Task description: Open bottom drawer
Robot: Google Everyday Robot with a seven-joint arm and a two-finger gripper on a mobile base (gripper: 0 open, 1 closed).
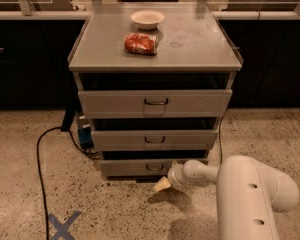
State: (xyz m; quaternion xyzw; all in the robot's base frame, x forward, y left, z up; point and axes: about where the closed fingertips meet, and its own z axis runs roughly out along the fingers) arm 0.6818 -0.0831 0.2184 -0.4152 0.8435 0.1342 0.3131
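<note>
While the claw (162,185) hangs over open floor (115,209) at the front edge of the bottom drawer (125,168), it is wide open.

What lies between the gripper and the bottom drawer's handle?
Nothing in the camera view: the gripper hangs just below the handle of the bottom drawer, bare drawer front between.

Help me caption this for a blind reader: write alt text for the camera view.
A white robot arm reaches low, its pincer close to the front of the bottom drawer of a grey three-drawer cabinet, just below its handle. A white bowl and a red can sit on top; a black cable runs across the speckled floor.
</note>
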